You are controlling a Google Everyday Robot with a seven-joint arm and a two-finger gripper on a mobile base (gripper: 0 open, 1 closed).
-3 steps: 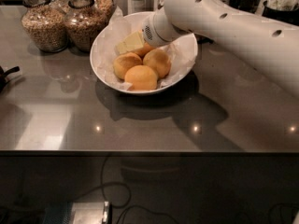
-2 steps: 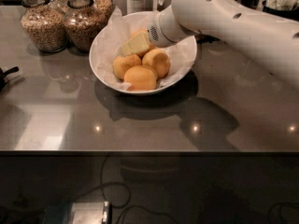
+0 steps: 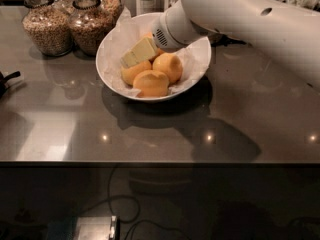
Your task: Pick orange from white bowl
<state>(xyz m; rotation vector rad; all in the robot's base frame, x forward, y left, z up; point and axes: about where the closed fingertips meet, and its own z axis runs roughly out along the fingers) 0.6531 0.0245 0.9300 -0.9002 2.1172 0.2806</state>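
Hand (image 3: 131, 58) inside white bowl (image 3: 199, 63), just above left orange (image 3: 133, 74); grip state unclear.

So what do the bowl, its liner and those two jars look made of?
White bowl: probably glazed ceramic, smooth and glossy. Liner: thin paper, crinkled and matte, poking above the rim. Jars: clear glass, since the grain inside shows through. The end effector sits inside the bowl, over the oranges.

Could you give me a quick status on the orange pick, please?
Gripper down inside white bowl, at the leftmost orange. Nothing lifted yet. Jars behind bowl, not in the way.
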